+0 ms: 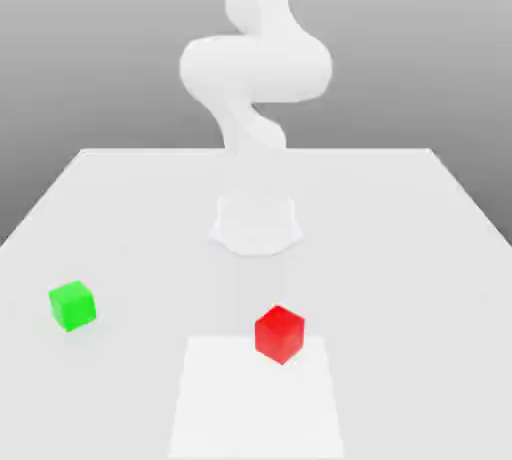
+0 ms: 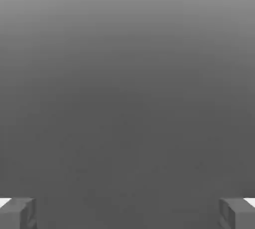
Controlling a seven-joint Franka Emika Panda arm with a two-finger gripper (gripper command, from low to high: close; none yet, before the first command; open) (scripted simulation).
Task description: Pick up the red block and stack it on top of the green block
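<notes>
Exterior view: red block (image 1: 279,333) well apart from green block (image 1: 72,305)

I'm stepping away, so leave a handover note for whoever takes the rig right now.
Gripper: jaws wide open, nothing between them.
Red block: on the table, near the front, a little toward the exterior view's right.
Green block: on the table at the exterior view's left, well apart from the red one.
Done: nothing; neither block is held.
Left: grasp the red block, lift it, set it on the green block.
</notes>
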